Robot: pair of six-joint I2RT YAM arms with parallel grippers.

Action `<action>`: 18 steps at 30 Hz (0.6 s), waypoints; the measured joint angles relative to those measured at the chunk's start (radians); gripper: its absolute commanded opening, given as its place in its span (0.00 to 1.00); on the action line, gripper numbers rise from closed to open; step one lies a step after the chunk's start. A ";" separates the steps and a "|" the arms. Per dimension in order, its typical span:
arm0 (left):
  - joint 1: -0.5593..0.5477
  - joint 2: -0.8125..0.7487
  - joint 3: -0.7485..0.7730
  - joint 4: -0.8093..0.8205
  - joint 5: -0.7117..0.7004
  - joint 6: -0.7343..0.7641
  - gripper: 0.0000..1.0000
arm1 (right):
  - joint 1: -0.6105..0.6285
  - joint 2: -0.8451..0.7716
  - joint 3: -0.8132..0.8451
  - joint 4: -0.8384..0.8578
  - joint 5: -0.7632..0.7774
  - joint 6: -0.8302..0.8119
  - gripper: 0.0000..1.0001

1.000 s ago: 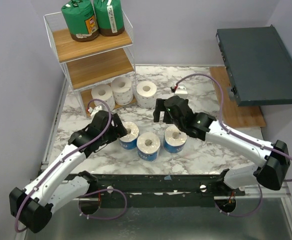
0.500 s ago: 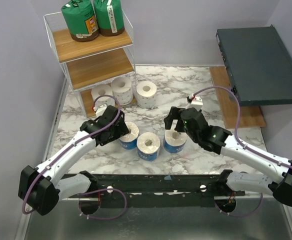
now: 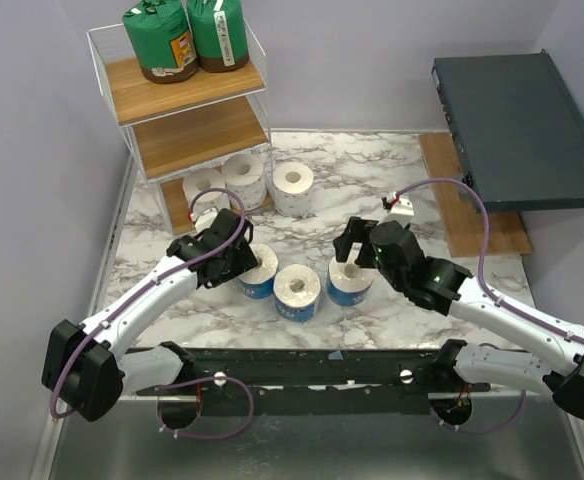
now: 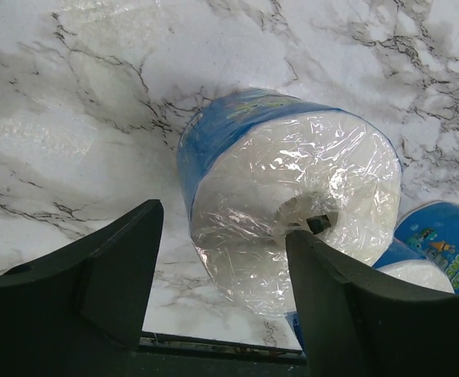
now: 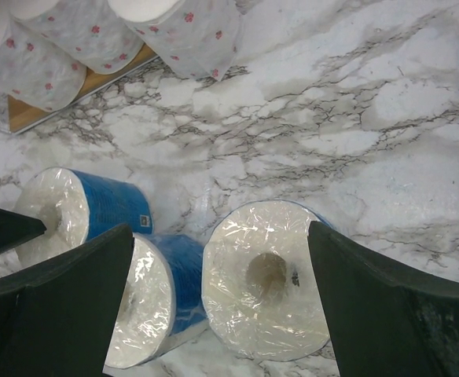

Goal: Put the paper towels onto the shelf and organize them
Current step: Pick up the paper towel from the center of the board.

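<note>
Three blue-wrapped paper towels in a row on the marble surface (image 3: 392,190), core holes up: left roll (image 3: 259,270), mid roll (image 3: 298,292), right roll (image 3: 350,282). Two white rolls (image 3: 224,182) already on the bottom board of the shelf (image 3: 197,135). Third white roll (image 3: 293,188) on the surface just beside it. Two green-wrapped rolls (image 3: 187,38) on the top board. Middle board bare.

Left end effector (image 4: 218,224): jaws apart, astride one side of the left roll. One finger outside the blue wrap w/ a gap visible, the other over the end face right by the core hole. Not clamped yet.

Right end effector (image 5: 219,228): spread wide above the right roll, one finger each side, no contact seen.

Handling, as a guess:
- Prob. very light & soft, so easily dented under a hard pinch.
- Film wrap slick & crinkly, so likely to slip in a loose grip.
- Cardboard core prob. the only stiff part.
- Best hold: one finger down the core, the other on the outer wall, moderate squeeze. Alt.: across the full width at mid-height, gently.
- Better to avoid the bunched film at the core hole, as likely just to stretch or tear.
- Not fragile, but round, so apt to roll off if tipped on its side.
- Shelf wire thin & prob. light, so worth approaching w/o bumping.
</note>
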 measured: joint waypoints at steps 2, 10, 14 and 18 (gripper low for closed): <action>0.000 0.005 -0.007 0.013 0.001 -0.002 0.64 | 0.000 0.000 -0.002 0.000 0.000 0.000 0.95; 0.000 0.017 -0.037 0.062 0.003 -0.012 0.51 | 0.000 -0.001 -0.011 0.000 0.001 0.007 0.95; 0.000 0.028 -0.040 0.086 0.005 -0.013 0.42 | 0.000 -0.004 -0.011 0.000 0.003 0.008 0.95; 0.000 0.028 -0.043 0.097 0.006 -0.015 0.36 | 0.000 -0.021 -0.026 0.000 0.017 0.012 0.94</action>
